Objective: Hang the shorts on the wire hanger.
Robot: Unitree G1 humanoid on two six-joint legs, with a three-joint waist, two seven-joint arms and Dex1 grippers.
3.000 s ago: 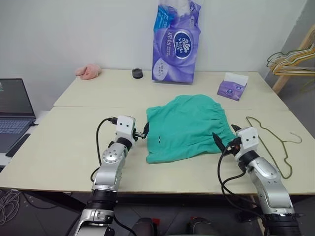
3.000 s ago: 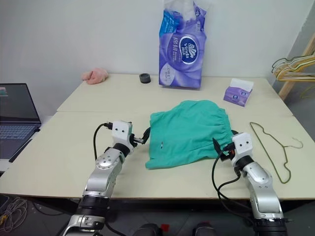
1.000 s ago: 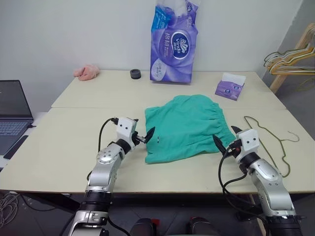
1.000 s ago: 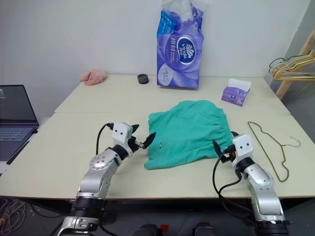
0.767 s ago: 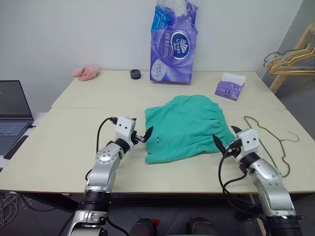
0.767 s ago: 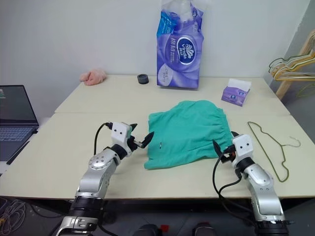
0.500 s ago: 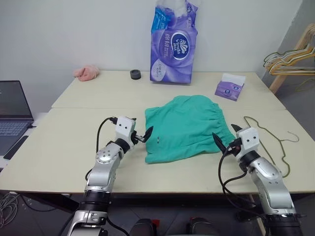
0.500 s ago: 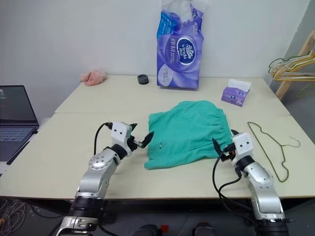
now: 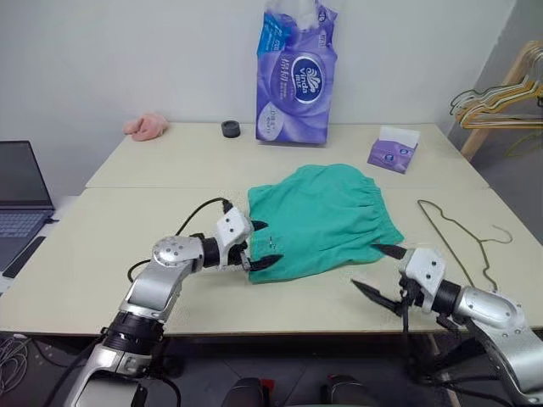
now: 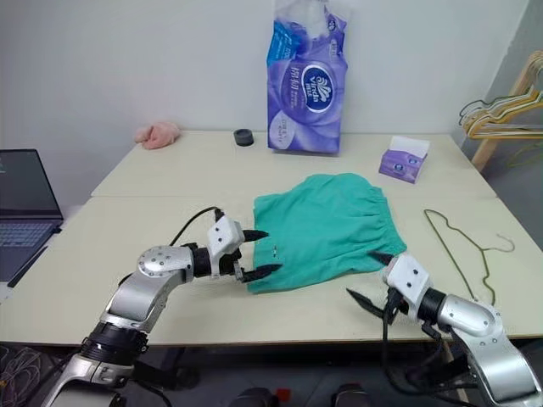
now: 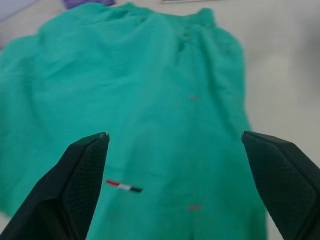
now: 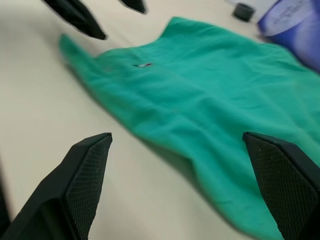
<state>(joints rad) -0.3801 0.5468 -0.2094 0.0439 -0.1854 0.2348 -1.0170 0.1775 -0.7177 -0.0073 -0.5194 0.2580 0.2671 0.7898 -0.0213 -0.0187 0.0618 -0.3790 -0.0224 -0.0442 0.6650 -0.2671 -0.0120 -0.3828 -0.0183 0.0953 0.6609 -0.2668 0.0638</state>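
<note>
Left eye view: I see both my left gripper (image 9: 257, 244) and right gripper (image 9: 379, 273) spread wide, empty, flanking the shorts (image 9: 318, 216) flat on the counter (image 9: 93, 246); the tissue box (image 9: 390, 151) holds tissues.

Lighting's bright and even, pretty soft, so the worktop (image 9: 102, 254) barely shows shadows, just a faint one under the shorts (image 9: 322, 216). No real glare. Both wrist views are blurry, smeared cloth, far stuff mushy. Head views stay sharp.

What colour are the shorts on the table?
Teal-green soft cloth shorts, clearest in the left wrist view.
</note>
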